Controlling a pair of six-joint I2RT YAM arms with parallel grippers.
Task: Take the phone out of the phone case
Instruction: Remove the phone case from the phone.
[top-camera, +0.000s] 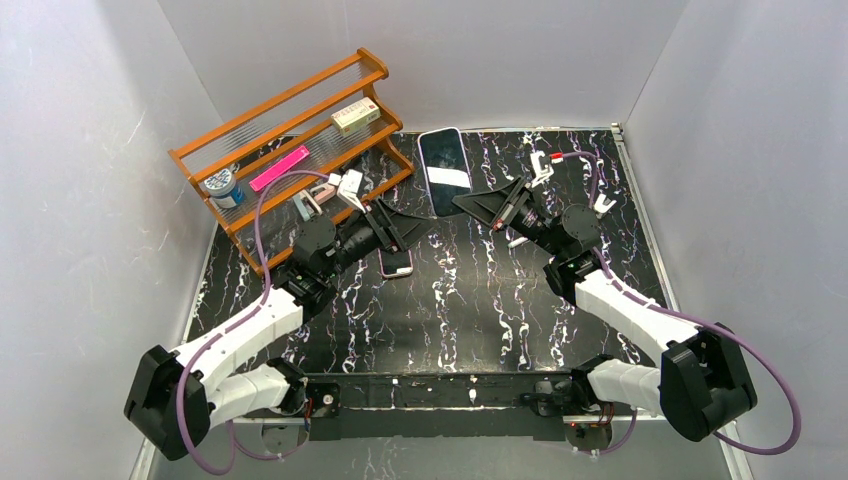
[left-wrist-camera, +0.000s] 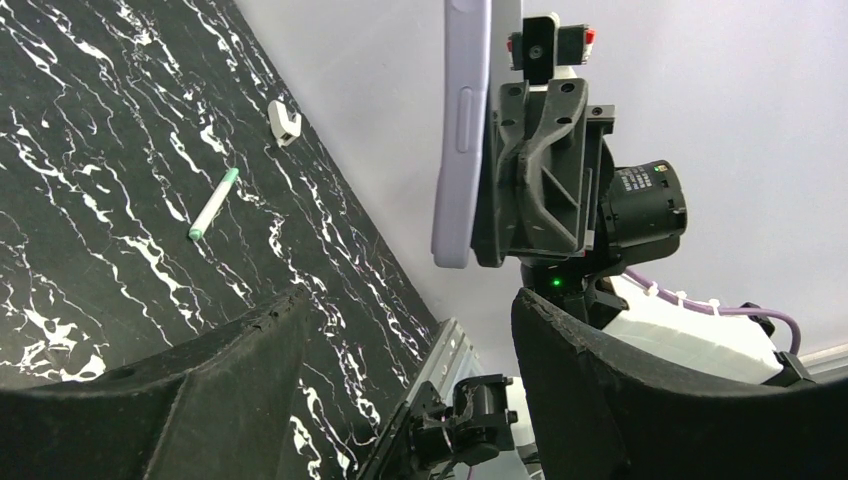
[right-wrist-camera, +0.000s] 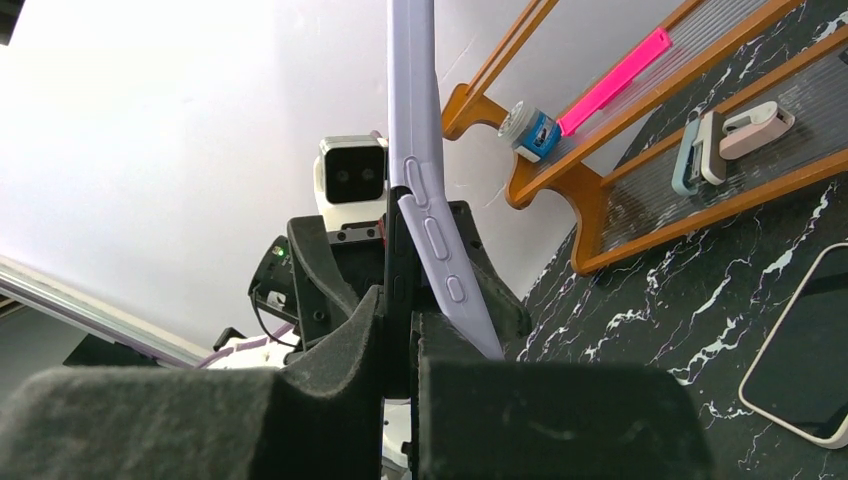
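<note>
My right gripper is shut on the lower end of the phone and holds it up above the table, screen towards the top camera. In the right wrist view the dark phone edge sits between my shut fingers, and the lilac case bends away from it at the lower corner. My left gripper is open and empty, just left of and below the phone. In the left wrist view the case stands above my open fingers, apart from them.
A second phone in a pale case lies flat under the left gripper and shows in the right wrist view. A wooden rack with small items stands back left. A green pen and a white clip lie at the right.
</note>
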